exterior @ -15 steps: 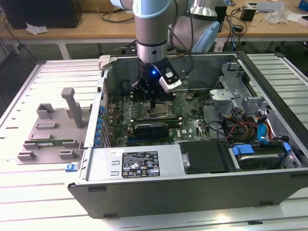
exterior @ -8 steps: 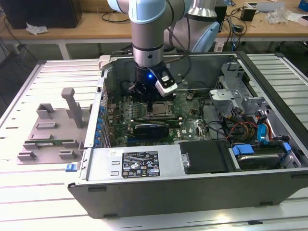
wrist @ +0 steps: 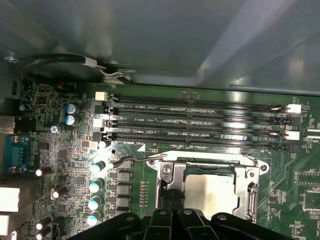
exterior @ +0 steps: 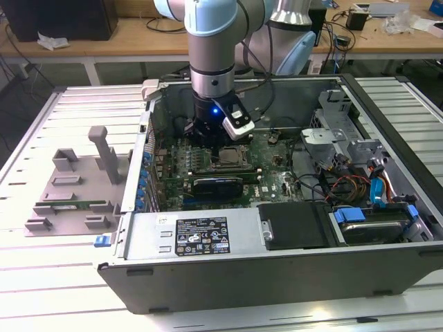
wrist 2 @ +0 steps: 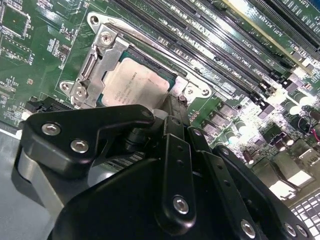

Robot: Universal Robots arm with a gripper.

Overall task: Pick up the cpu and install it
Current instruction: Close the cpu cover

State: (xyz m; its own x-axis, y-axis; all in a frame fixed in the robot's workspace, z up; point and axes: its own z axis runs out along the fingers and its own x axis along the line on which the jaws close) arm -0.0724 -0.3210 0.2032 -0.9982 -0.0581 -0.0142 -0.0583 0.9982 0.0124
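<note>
The cpu (wrist 2: 135,82) (wrist: 210,192), a flat square chip with a silver-grey top, lies flat inside the metal-framed socket (wrist 2: 102,55) (wrist: 167,172) on the green motherboard. In the exterior view the socket (exterior: 230,158) sits mid-board inside the open computer case. My gripper (exterior: 214,140) hangs straight down into the case, just over the socket's edge. In both wrist views the gripper (wrist 2: 172,102) (wrist: 172,196) is shut, its tip at the socket frame beside the chip, with nothing held between the fingers.
Black memory slots (wrist: 200,120) run alongside the socket, and capacitors (wrist: 95,187) stand close by. A black card (exterior: 218,185) lies in front of the socket. The case wall (exterior: 149,131), drive cage and cables (exterior: 360,173) hem the arm in. A grey fixture (exterior: 76,187) holding a green stick sits outside, on the exterior view's left.
</note>
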